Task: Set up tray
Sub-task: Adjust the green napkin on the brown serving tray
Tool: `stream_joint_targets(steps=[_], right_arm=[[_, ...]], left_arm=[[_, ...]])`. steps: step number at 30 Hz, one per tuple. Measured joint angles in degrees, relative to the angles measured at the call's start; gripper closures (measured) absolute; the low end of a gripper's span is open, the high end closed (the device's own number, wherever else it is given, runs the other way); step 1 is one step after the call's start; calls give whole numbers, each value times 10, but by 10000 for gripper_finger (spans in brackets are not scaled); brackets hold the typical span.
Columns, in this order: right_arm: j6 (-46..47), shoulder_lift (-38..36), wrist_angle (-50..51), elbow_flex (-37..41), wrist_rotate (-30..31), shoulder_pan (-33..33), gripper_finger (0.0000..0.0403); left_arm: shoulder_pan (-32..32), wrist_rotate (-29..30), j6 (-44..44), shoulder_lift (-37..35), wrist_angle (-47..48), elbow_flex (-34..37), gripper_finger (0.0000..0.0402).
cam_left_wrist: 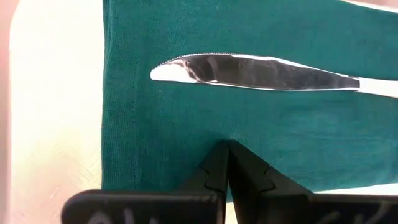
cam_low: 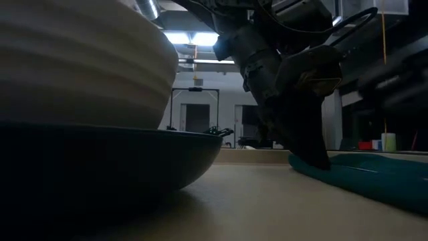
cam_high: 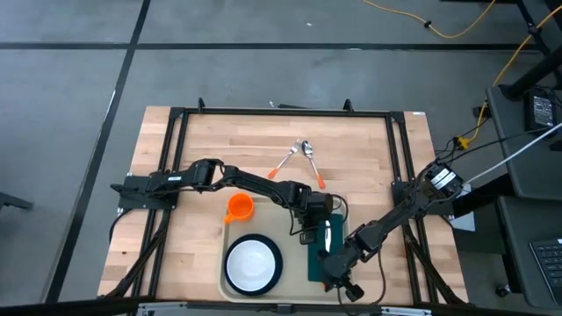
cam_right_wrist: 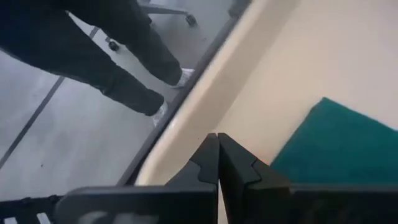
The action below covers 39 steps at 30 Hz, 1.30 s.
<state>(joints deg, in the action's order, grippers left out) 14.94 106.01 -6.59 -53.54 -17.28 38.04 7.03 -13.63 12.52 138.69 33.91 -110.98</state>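
From above, the large cream rectangular plastic tray (cam_high: 294,235) lies at the near edge of the wooden tabletop (cam_high: 219,145), slightly right of centre. It carries a dark plate with a white bowl (cam_high: 253,263) on its left half, an orange plastic cup (cam_high: 239,207) at its far left corner, and a dark green cloth napkin (cam_high: 321,254) along its right side with a steel table knife (cam_high: 327,237) on it. A fork and a spoon with orange handles (cam_high: 301,160) lie in a V on bare wood, well beyond the tray's far edge. The left claw (cam_high: 313,230) hangs over the napkin's far end; the right claw (cam_high: 332,274) is at the napkin's near end.

At tabletop height, the bowl fills the left foreground and a dark claw tip presses down onto the napkin's edge at the right.

The left wrist view shows that claw's fingers (cam_left_wrist: 214,177) closed together, empty, just above the napkin, with the knife lying crosswise ahead of them.

The right wrist view shows its fingers (cam_right_wrist: 208,163) shut, gripping nothing, over the tray's rim beside the napkin corner.

The fork and spoon appear to remain to be fetched; they lie far of both claws, handles splayed nearward, and the left arm looks nearer.
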Motion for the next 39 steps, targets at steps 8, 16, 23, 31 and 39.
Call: stream_joint_targets(steps=[8,16,23,31,39], right_arm=[[16,16,-17,0,-4,0,399],[29,22,-23,0,-3,0,399],[61,45,-27,0,-10,0,399],[80,44,-14,-1,23,-3,399],[72,43,9,-2,14,-9,399]], left_arm=[[-1,0,-11,0,0,0,398],[-7,-5,-23,0,1,0,398],[-9,-4,-23,0,1,0,398],[-8,-5,-19,0,-3,1,398],[-6,-6,-13,0,-8,1,398]])
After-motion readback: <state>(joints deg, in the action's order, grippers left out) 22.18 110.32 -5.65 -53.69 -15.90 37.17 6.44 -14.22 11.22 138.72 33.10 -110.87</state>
